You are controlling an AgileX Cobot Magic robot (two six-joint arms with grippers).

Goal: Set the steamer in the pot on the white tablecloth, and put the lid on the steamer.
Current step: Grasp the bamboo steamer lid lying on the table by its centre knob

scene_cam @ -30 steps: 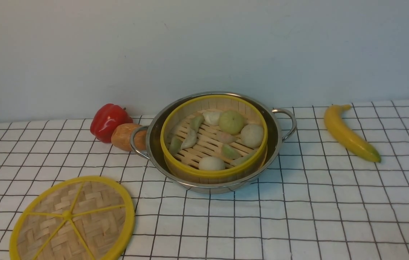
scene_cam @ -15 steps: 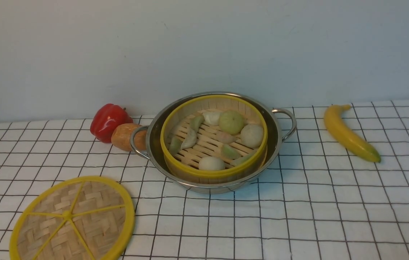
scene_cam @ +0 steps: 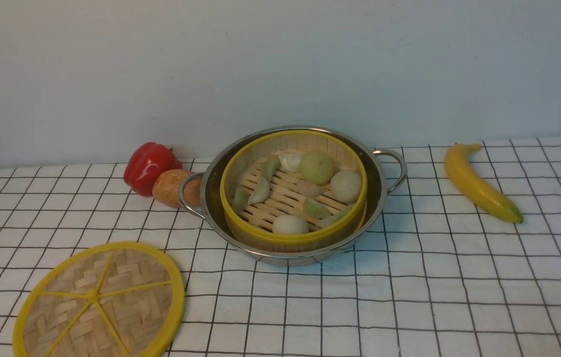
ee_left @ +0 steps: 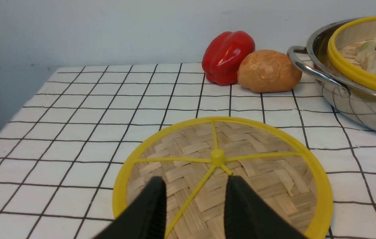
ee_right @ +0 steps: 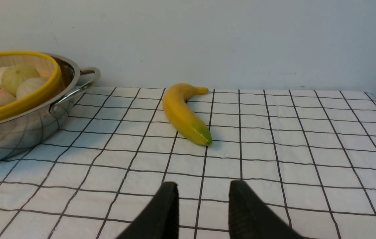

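The lid (scene_cam: 99, 300) lies flat on the white tablecloth (scene_cam: 409, 297), to the left of the pot (scene_cam: 377, 196) and nearer the robot. The left gripper (ee_left: 194, 199) hangs over the lid with its two black fingers apart and nothing in them. It does not touch the lid. A red pepper (scene_cam: 150, 166) and a brown bread roll (scene_cam: 174, 187) sit just beside the pot's left handle. The steamer (scene_cam: 290, 239) sits inside the pot, so the first step looks done. A banana (scene_cam: 478, 183) lies well to the right of the pot. The right gripper (ee_right: 203, 205) is open too, over bare cloth on that side. The step in hand looks like getting the lid. Next, the left gripper likely needs to pinch the lid's yellow rim or hub, lift it, carry it over the pot and set it flat on the steamer.
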